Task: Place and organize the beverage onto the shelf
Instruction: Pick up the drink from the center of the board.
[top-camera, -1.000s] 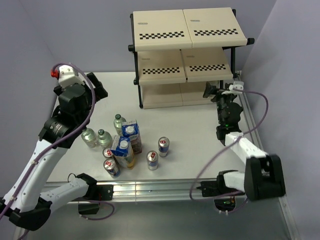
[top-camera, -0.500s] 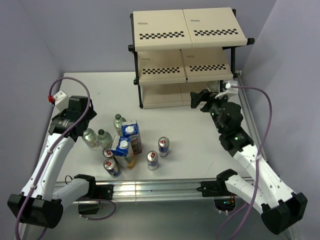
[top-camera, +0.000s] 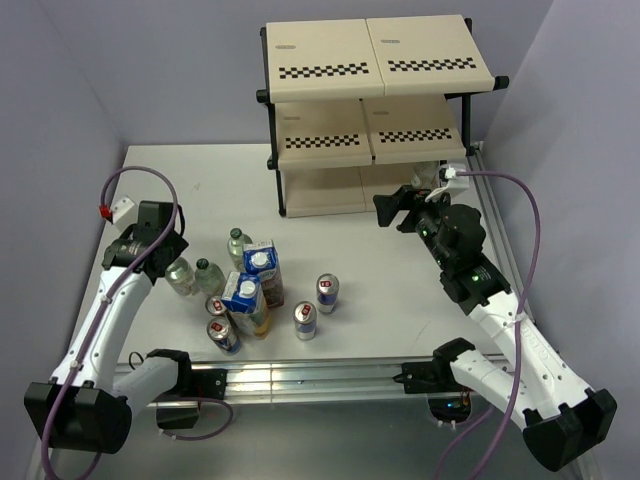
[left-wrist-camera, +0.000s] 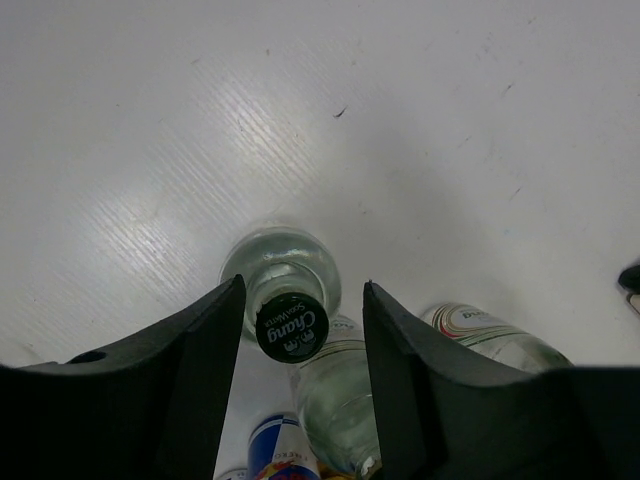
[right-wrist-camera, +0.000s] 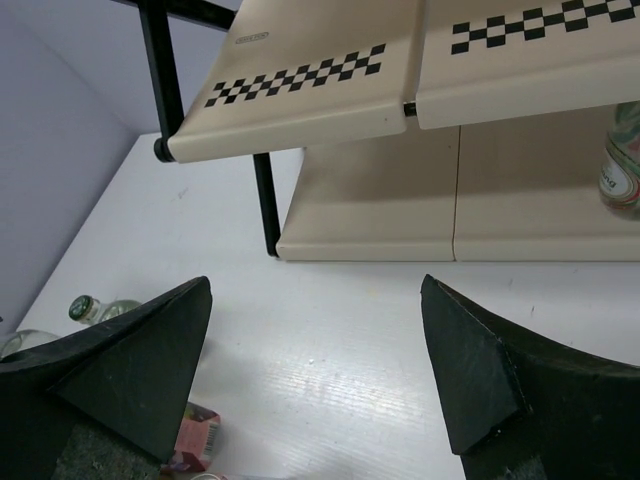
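The shelf (top-camera: 375, 45) stands at the back of the table, and its checkered boards (right-wrist-camera: 330, 90) fill the top of the right wrist view. One clear bottle (right-wrist-camera: 622, 165) stands on its lowest board at the right. The other drinks cluster at the front left: bottles (top-camera: 237, 243), two cartons (top-camera: 262, 265) and several blue-and-silver cans (top-camera: 327, 292). My left gripper (left-wrist-camera: 302, 290) hangs over the leftmost bottle (left-wrist-camera: 291, 325). Its jaws straddle the black cap with a small gap on each side. My right gripper (right-wrist-camera: 316, 285) is open and holds nothing, above bare table in front of the shelf.
A second bottle (left-wrist-camera: 345, 400) and a can (left-wrist-camera: 280, 450) sit close behind the straddled one, with a third bottle (left-wrist-camera: 490, 335) to its right. The shelf's black post (right-wrist-camera: 265, 205) stands ahead of my right gripper. A metal rail (top-camera: 300, 375) lines the table's front edge.
My left arm dropped down over the leftmost bottle and its jaws narrowed around the cap. My right arm backed out from the shelf toward the left, its jaws closing slightly.
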